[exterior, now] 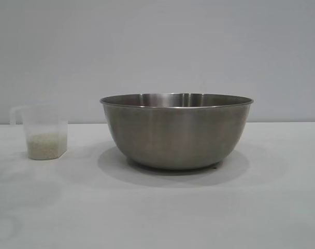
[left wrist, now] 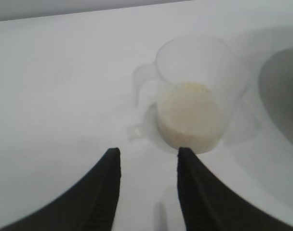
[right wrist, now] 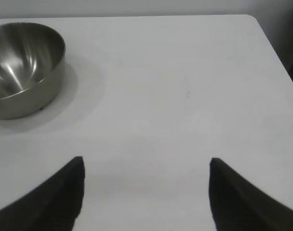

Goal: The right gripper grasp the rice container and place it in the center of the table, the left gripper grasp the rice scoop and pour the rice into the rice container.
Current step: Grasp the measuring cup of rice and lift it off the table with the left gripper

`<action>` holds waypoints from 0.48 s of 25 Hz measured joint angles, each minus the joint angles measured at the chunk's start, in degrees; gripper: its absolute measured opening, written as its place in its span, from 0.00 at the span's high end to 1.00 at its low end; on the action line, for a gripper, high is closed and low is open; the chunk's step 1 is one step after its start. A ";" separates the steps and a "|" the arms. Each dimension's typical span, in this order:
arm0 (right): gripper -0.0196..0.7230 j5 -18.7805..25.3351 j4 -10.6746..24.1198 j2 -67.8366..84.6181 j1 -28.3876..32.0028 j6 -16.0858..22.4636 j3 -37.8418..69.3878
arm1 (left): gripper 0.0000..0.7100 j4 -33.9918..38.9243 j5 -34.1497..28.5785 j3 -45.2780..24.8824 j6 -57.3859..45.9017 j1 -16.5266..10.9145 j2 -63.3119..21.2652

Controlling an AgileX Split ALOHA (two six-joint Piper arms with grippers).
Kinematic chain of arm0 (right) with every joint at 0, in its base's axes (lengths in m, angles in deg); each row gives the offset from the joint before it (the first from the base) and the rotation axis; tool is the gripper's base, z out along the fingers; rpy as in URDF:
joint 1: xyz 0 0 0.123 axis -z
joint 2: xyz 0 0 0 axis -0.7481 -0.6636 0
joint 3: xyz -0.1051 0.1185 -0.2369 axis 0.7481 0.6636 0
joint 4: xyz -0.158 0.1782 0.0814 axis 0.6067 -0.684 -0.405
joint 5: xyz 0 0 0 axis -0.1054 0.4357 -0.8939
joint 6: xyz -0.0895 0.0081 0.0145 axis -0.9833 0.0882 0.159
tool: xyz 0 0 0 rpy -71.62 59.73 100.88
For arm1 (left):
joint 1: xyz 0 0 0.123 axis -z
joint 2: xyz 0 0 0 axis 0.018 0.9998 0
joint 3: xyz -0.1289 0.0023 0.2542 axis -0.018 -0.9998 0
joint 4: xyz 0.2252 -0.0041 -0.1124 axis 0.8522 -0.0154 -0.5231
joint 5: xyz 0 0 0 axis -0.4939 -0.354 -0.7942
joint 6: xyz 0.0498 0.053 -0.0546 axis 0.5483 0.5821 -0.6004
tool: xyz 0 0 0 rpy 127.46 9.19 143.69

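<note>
The light rice scoop (left wrist: 199, 91) could tip and spill its rice (left wrist: 190, 115) if the left pincer (left wrist: 149, 159), open and empty just short of it, nudges the wall instead of straddling the loop handle. It stands upright on the surface (exterior: 157, 218), translucent, well left of the steel rice container (exterior: 176, 129); the right pincer (right wrist: 146, 166) is parked open.

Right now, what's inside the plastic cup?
The cup holds a shallow layer of rice covering its bottom; the rest is empty. What lies under the grains cannot be seen.
</note>
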 joint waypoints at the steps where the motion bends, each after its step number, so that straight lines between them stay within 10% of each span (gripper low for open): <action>1: 0.35 0.00 0.00 0.00 0.00 0.00 0.00 | 0.58 0.00 0.00 0.83 0.23 0.00 0.66; 12: 0.35 0.00 0.00 0.00 0.00 0.00 0.00 | 0.61 -3.01 0.10 5.94 3.01 0.00 5.32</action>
